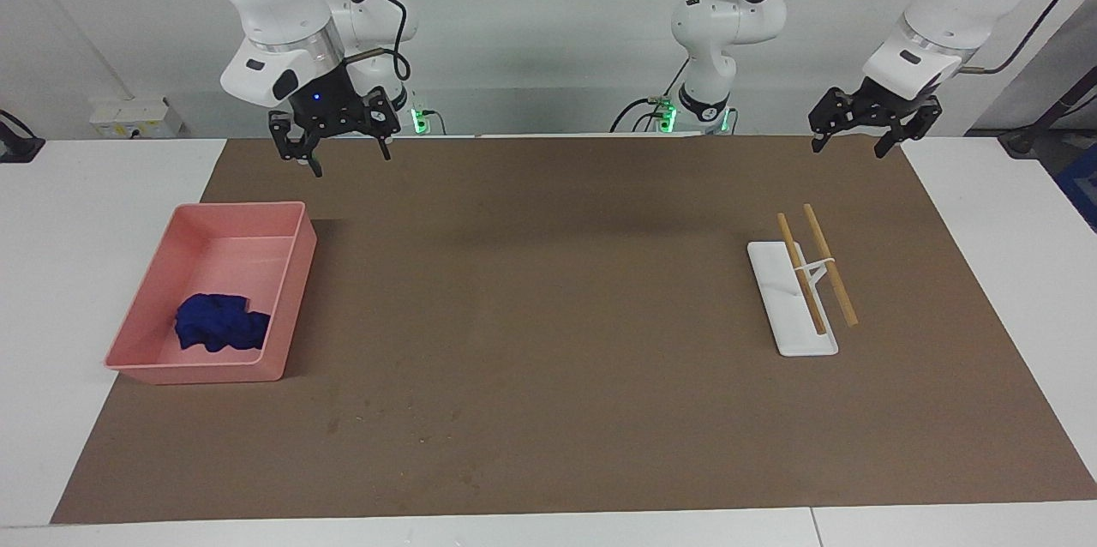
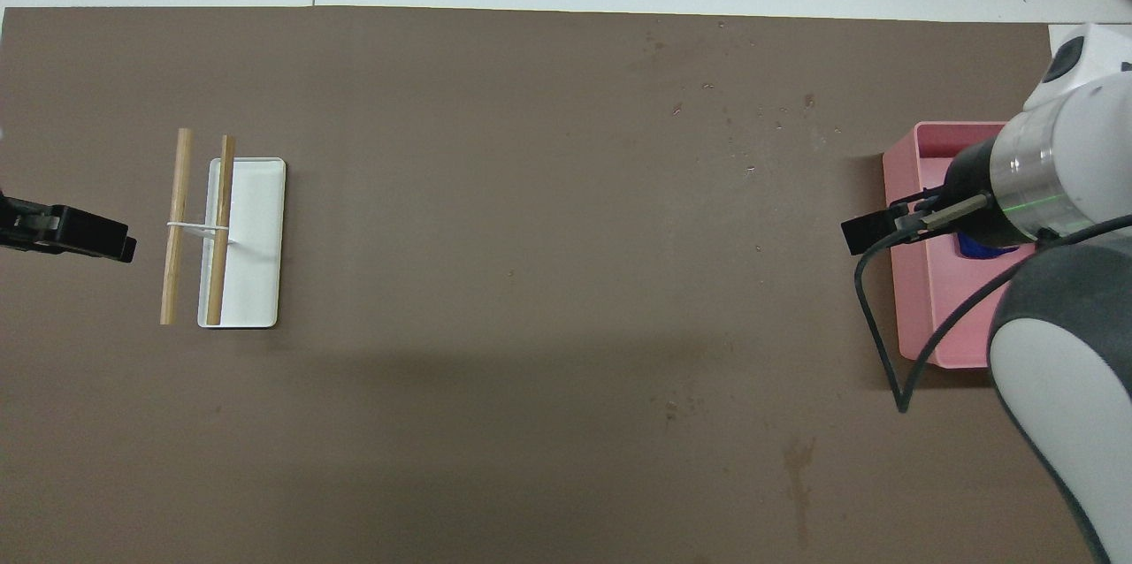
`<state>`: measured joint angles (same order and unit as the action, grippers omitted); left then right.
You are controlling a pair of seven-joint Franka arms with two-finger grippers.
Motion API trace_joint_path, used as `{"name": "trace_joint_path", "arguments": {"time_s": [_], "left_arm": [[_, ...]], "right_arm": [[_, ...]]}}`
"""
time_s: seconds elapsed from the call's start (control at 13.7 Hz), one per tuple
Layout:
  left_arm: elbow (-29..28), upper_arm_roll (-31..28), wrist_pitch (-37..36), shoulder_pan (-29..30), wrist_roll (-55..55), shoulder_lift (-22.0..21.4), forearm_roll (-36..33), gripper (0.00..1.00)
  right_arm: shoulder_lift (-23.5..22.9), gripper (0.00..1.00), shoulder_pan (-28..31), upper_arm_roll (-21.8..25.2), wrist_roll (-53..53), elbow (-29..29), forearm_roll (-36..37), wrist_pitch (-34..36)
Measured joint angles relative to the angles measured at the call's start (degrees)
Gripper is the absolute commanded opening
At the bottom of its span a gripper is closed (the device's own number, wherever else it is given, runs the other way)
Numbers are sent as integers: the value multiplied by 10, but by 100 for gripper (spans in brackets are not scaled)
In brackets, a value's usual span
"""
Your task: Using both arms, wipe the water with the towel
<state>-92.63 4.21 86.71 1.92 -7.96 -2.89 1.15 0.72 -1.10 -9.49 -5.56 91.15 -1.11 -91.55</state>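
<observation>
The royal-blue towel (image 1: 221,322) lies crumpled in a pink bin (image 1: 291,273) toward the right arm's end of the table. In the overhead view only a sliver of the towel (image 2: 977,247) shows under the right arm. My right gripper (image 1: 336,144) hangs open and empty in the air over the bin's side nearest the middle of the table. My left gripper (image 1: 857,135) hangs open and empty over the mat's other end. I see no clear water blotch. The only larger dark mark is a faint streak (image 2: 800,458) on the brown mat (image 1: 557,315).
A white flat tray (image 1: 784,307) with two wooden sticks (image 1: 830,264) tied across it lies toward the left arm's end. Tiny dark specks (image 2: 752,109) dot the mat far from the robots. White tabletop borders the mat.
</observation>
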Motion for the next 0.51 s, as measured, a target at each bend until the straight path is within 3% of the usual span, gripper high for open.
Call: {"name": "trace_joint_path", "arguments": {"time_s": [0.51], "left_arm": [[0, 0, 0, 0, 0, 0, 0, 100]], "right_arm": [[1, 100, -1, 3, 0, 7, 1, 37]]}}
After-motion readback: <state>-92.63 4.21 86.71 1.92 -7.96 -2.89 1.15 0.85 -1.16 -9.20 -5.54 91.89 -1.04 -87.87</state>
